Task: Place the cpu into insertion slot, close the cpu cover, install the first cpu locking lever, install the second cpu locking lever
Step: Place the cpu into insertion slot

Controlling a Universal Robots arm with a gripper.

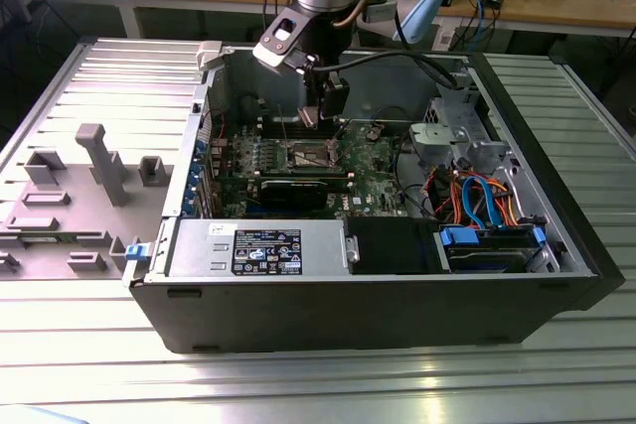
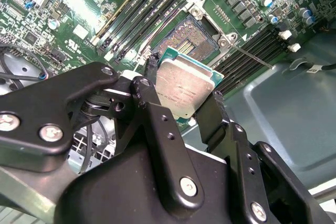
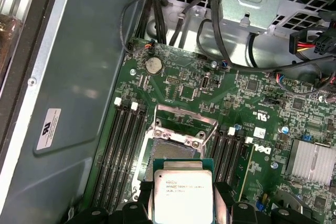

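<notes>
Ext. wide; wrist views near cpu (image 3: 182, 195)

We take the insertion slot (image 2: 191, 38) as our mark; it sits in the motherboard (image 3: 184, 85) on the floor of the computer case (image 1: 328, 305). The cpu (image 2: 185, 92) hangs above the slot, between the gripper's (image 2: 182, 80) two fingers and touching both. Memory slots (image 3: 126, 156) run along two opposite sides of the slot. In the exterior view, the long card (image 1: 298, 189) lies nearer us than the slot, the power supply (image 1: 258, 250) nearer still, and the drive cage (image 1: 452, 141) stands well off to the exterior view's right.
</notes>
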